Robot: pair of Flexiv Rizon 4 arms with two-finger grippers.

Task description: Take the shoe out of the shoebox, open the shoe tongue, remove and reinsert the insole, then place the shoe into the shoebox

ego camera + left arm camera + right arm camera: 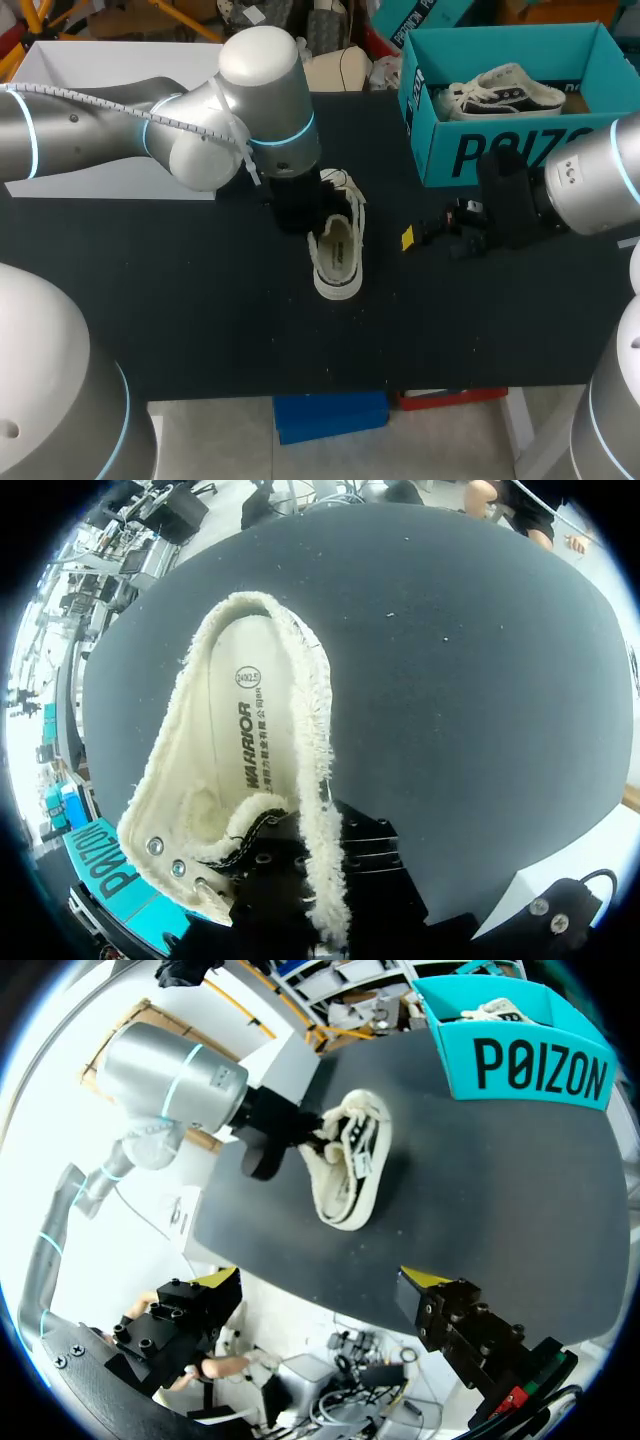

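while left hand (320, 200) grips the shoe (338, 252), right hand (320, 1282) gapes.

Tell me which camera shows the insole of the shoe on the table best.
Left wrist view: it looks straight into the shoe, the insole large and plain. The head view shows it small; the right wrist view, a slanted sliver.

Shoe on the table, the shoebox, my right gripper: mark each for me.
shoe (338, 252): head view, inside its open top.
shoebox (445, 140): head view, on its teal front wall.
right gripper (320, 1280): right wrist view, midway between its open yellow tips.
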